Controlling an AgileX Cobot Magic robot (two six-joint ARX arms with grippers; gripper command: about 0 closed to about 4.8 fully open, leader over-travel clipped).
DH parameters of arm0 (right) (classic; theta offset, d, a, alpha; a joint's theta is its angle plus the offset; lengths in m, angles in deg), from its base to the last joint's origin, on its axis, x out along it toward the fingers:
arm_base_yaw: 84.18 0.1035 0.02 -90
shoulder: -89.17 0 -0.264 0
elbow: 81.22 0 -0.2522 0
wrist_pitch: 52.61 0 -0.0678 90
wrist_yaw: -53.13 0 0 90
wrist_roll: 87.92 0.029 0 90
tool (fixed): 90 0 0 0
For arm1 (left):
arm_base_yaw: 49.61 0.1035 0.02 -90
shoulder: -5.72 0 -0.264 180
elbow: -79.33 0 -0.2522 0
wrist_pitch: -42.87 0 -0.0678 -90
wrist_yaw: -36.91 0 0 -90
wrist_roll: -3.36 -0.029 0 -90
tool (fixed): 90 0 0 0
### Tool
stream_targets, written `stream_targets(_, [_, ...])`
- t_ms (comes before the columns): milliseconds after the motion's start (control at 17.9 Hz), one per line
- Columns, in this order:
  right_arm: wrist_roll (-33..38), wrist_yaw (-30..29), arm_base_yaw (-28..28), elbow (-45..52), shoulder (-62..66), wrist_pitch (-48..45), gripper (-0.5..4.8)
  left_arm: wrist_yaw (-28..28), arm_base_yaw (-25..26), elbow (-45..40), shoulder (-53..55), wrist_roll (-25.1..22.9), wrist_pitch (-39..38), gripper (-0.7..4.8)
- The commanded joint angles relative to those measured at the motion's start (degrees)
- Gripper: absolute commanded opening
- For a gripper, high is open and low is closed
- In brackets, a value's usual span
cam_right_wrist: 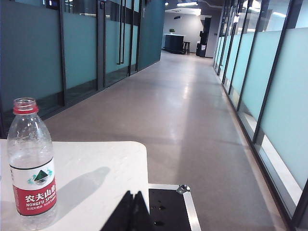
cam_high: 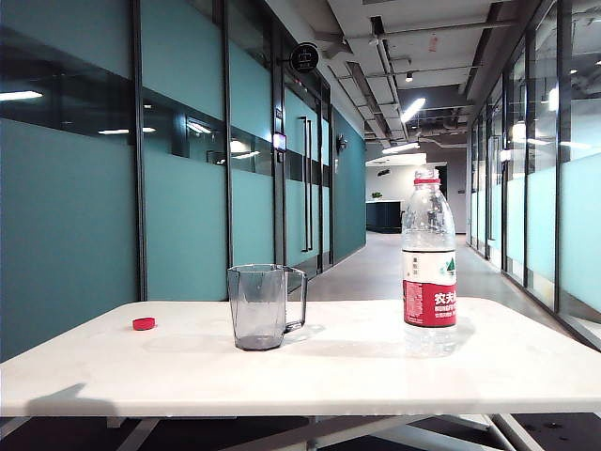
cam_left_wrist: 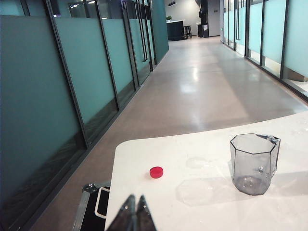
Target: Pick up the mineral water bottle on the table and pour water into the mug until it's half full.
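Right gripper (cam_right_wrist: 134, 204): seen only in the right wrist view as two dark fingertips pressed together, nothing between them; held back at the table's near edge, clear of all objects. Left gripper (cam_left_wrist: 135, 208): likewise drawn closed and empty, tips meeting, raised at the near edge on the other side.

Mineral water bottle (cam_right_wrist: 32, 166): stands upright on the table (cam_high: 282, 371), long axis vertical, ahead of the right gripper and off toward the table's middle. Clear ribbed plastic, red-and-white label with white characters, red neck ring; mouth appears uncapped. Water level cannot be judged. The right gripper is judged the nearer arm; a forward and inward reach to the bottle's side is called for.

Mug (cam_left_wrist: 253, 163): transparent smoky-grey plastic, faceted walls, side handle, apparently empty. Placed ahead of the left gripper, toward the centre, well apart from the bottle.

Red cap (cam_left_wrist: 156, 172): small, round, lies flat just ahead of the left gripper, near the table's outer edge.

Table: matte white top, rounded corners, light metal legs below.
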Motion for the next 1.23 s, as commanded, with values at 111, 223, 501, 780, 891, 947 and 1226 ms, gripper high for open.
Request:
stream_targets(111, [0.0, 0.0, -0.1, 0.1, -0.1, -0.7, -0.08, 0.2, -0.1, 0.1, 0.0, 0.0, 0.7, -0.05])
stream_targets(223, [0.0, 0.0, -0.1, 0.1, -0.1, -0.7, -0.08, 0.2, -0.1, 0.1, 0.0, 0.0, 0.7, -0.05])
stream_targets(501, [0.3, -0.1, -0.1, 0.1, -0.1, -0.7, -0.09, 5.3, -0.1, 0.1, 0.0, 1.5, 0.1, -0.05])
stream_targets(780, [11.0, -9.8, 0.0, 0.1, -0.1, 0.7, -0.08, 25.3, -0.1, 0.1, 0.0, 1.5, -4.6, -0.05])
stream_targets(891, [13.1, -19.7, 0.0, 0.1, -0.1, 2.6, -0.09, 27.3, -0.1, 0.1, 0.0, 1.5, -6.3, -0.05])
stream_targets(947, [13.7, -23.6, 0.0, 0.1, -0.1, 3.7, -0.09, 27.3, -0.1, 0.1, 0.0, 1.5, -7.5, -0.05])
stream_targets(1226, [15.2, -29.7, 0.1, 0.1, 0.0, 10.9, 0.05, 27.2, -0.1, 0.1, 0.0, 1.5, -13.9, -0.05])
